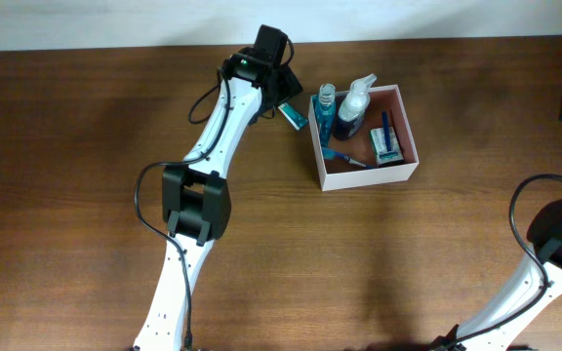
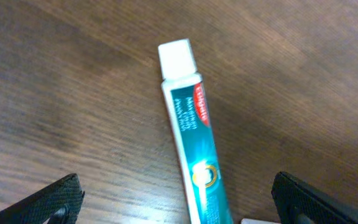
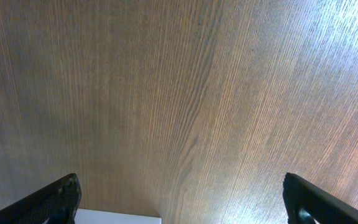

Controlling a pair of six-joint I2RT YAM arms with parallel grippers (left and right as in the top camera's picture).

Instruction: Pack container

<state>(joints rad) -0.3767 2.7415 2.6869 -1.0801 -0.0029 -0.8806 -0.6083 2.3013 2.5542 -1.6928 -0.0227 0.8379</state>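
The container [image 1: 409,128] is a square white-walled box with a reddish-brown inside, at the back right of centre. It holds two bottles [image 1: 352,109], a blue toothbrush [image 1: 344,156] and a green-and-white packet [image 1: 386,146]. A teal toothpaste tube with a white cap lies on the wood just left of the box [image 1: 294,117]. In the left wrist view the tube [image 2: 191,137] lies between my left gripper's fingers [image 2: 178,202], which are wide open above it. My right gripper [image 3: 180,199] is open and empty over bare wood; its fingers show at the right edge of the overhead view.
The right arm [image 1: 554,253] stands at the right edge of the table. A white edge [image 3: 117,218] shows at the bottom of the right wrist view. Dark wood tabletop [image 1: 379,263] spreads in front of the box.
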